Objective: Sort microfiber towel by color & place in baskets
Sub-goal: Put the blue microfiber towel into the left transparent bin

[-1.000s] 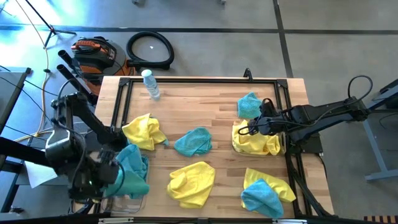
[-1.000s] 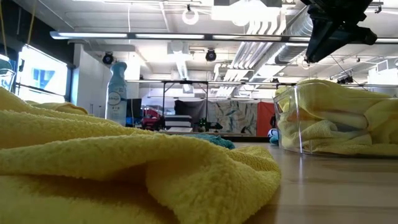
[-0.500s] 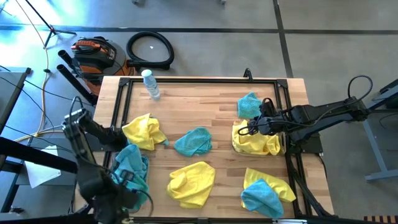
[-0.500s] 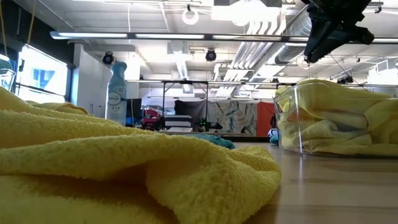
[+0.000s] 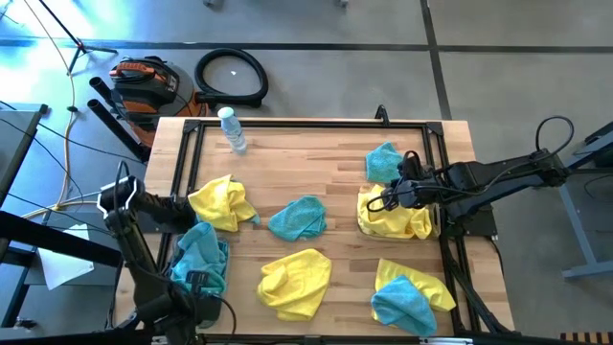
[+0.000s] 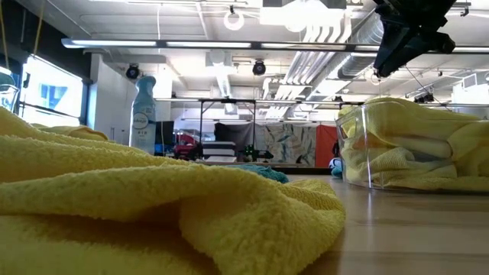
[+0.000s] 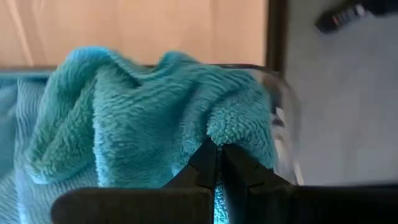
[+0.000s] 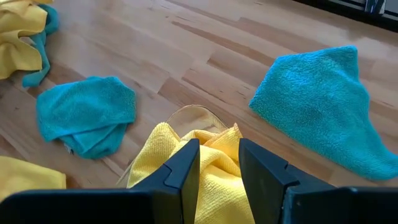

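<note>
Left wrist view: fuzzy teal towel fills rounded clear basket.

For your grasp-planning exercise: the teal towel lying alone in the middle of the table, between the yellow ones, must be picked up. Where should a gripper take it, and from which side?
Grip the teal towel at its bunched, raised folds near the middle, coming straight down from above. It lies crumpled on the wooden table, so the creases give the fingers something to pinch, while its thin edges lie flat against the wood. Nothing touches it, so a vertical approach looks unobstructed.
</note>
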Motion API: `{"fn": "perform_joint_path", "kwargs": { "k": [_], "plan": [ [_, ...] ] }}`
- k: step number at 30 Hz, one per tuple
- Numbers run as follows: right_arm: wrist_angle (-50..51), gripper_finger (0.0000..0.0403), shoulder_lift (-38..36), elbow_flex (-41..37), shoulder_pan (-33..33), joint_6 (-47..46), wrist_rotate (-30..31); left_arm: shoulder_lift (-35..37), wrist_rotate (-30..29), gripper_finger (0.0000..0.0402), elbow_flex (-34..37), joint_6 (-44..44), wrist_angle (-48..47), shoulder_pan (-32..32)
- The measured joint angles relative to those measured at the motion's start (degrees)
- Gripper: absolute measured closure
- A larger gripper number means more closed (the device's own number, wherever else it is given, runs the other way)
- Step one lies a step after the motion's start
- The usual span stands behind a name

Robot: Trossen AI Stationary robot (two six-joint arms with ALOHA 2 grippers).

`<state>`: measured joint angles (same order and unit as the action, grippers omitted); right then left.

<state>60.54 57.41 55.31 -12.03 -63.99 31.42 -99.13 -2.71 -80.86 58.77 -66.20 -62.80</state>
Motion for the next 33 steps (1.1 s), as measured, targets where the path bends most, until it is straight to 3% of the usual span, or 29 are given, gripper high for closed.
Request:
{"fn": "perform_joint_path", "kwargs": {
  "k": [11, 18, 33],
  "plan": [
    [0.0, 0.0295, 0.0, 0.0, 0.0, 1.0, -1.2, 0.8, -2.6, 0.0401, 9.1, 15.7, 12.0, -3.5],
    [-0.2, 0.0295, 0.0, 0.0, 0.0, 1.0, -1.3, 0.9, -2.5, 0.0401, 15.3, 18.8, 20.6, -4.5],
    [-1.4, 0.0295, 0.0, 0.0, 0.0, 1.0, -1.5, 0.9, -2.2, 0.0401, 19.4, 24.2, 24.9, -4.6]
  ]
}}
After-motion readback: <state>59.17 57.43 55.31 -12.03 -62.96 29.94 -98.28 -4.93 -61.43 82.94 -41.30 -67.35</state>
